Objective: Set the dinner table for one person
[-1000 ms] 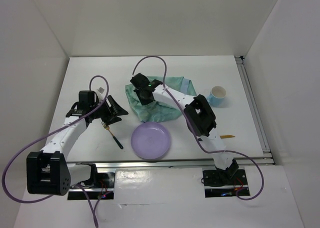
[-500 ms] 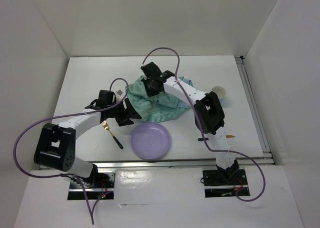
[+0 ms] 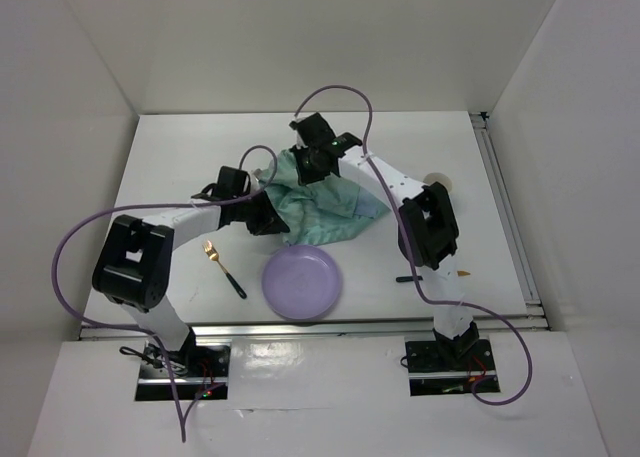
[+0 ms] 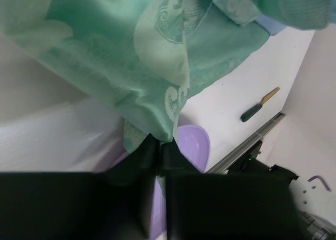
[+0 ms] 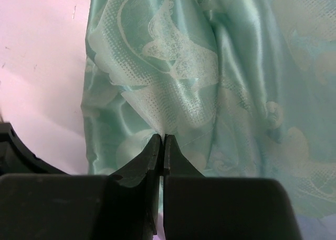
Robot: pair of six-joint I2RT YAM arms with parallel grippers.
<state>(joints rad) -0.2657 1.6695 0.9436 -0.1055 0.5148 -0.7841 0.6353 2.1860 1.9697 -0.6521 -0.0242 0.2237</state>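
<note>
The green patterned cloth (image 3: 325, 202) is bunched and lifted over the middle of the white dinner table (image 3: 170, 157). My left gripper (image 3: 270, 217) is shut on the cloth's near-left edge; in the left wrist view the cloth (image 4: 147, 56) hangs from the closed left gripper (image 4: 159, 143). On a fold inside the cloth my right gripper (image 3: 312, 163) is also shut, and the right wrist view shows the fabric (image 5: 210, 82) pinched in the right gripper (image 5: 162, 138). A purple plate (image 3: 302, 282) lies just in front of the cloth.
A gold fork with a black handle (image 3: 224, 269) lies left of the plate. A black-handled knife (image 3: 430, 275) lies at the right, partly under the right arm, also in the left wrist view as the knife (image 4: 259, 104). A light blue cup (image 3: 441, 182) peeks out behind the right arm.
My left arm swung right to the cloth and its jaws shut on the near-left edge. The right gripper carried a fold of the cloth up and to the right.
</note>
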